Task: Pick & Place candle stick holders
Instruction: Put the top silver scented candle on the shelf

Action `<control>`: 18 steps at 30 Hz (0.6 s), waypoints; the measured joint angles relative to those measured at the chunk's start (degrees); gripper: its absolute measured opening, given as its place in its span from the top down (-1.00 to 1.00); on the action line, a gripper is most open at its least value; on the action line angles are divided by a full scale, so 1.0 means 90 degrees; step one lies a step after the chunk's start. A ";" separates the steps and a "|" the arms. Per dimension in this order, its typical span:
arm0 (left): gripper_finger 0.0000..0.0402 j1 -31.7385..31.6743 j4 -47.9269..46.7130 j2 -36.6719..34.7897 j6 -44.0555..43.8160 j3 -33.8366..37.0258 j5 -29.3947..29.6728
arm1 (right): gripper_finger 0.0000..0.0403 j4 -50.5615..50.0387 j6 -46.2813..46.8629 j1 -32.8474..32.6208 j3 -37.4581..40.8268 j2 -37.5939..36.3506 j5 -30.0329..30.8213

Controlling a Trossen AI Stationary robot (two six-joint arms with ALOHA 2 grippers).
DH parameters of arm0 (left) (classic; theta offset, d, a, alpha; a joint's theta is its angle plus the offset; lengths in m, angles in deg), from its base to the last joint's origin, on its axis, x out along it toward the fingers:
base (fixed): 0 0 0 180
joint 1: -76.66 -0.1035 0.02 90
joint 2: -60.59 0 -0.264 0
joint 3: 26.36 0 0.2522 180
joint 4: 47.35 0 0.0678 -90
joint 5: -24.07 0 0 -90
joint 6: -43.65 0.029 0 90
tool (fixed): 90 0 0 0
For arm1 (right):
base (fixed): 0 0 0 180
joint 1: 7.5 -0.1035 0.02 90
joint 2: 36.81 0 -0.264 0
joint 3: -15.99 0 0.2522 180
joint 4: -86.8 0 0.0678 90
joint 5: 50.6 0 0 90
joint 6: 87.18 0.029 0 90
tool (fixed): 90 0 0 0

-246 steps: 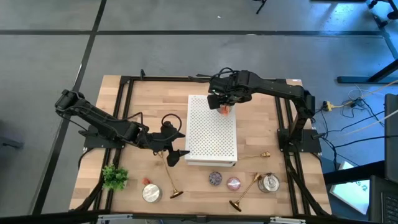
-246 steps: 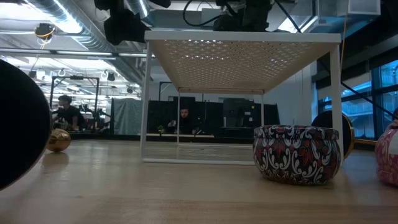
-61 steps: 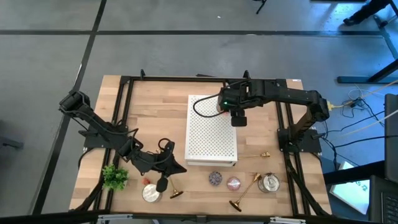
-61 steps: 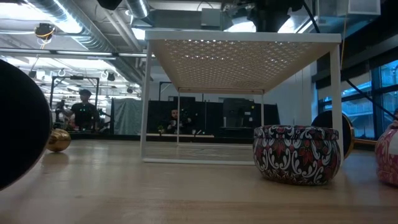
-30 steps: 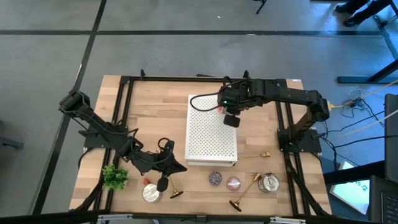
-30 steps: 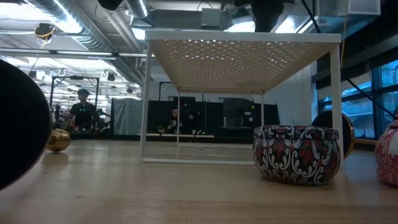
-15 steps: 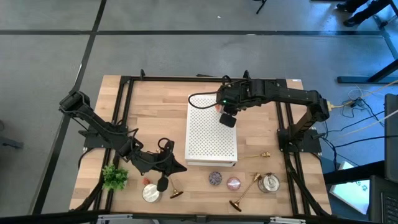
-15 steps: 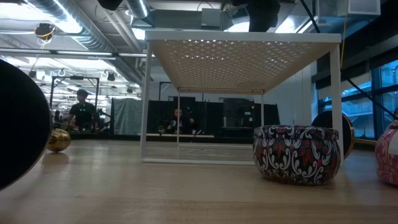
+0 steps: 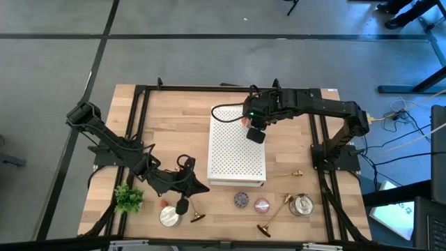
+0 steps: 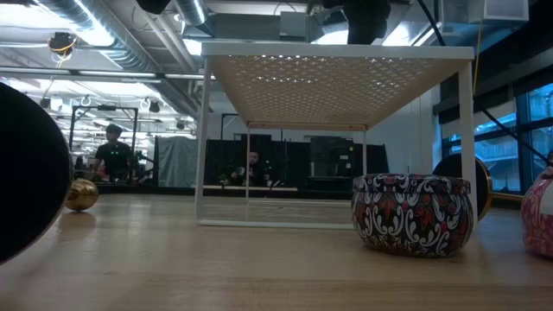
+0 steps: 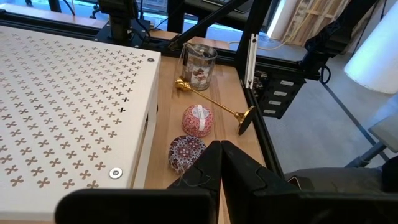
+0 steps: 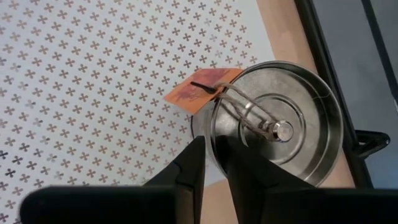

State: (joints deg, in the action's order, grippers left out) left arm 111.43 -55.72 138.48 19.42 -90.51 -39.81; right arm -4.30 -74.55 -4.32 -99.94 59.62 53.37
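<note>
Simply slim, shiny gold candle stick holders (image 9: 194, 206).

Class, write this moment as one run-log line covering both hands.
left hand: shut, raised over candle stick holder | right hand: at silver tin on white shelf

Two matte black jointed arms; looping black cable; green light on right arm (image 9: 306, 103).
</note>
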 joint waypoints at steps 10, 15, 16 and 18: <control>0.97 0.0000 -0.0002 0.0000 0.0000 0.0000 -0.0001 | 0.47 -0.0002 -0.0121 -0.0001 0.0000 0.0000 -0.0072; 0.99 0.0000 -0.0002 0.0000 0.0052 0.0000 -0.0001 | 0.29 -0.0039 -0.0216 0.0000 -0.0086 0.0002 -0.0054; 0.99 0.0000 -0.0002 0.0000 0.0061 0.0000 -0.0001 | 0.27 -0.0035 -0.0238 0.0000 -0.0144 0.0002 -0.0018; 0.98 0.0000 -0.0002 0.0000 0.0058 0.0000 -0.0001 | 0.21 -0.0055 -0.0245 0.0000 -0.0286 0.0002 0.0049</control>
State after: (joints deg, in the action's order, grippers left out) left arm 111.43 -55.74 138.48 19.94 -90.51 -39.82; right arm -4.80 -76.75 -4.32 -102.52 59.64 53.82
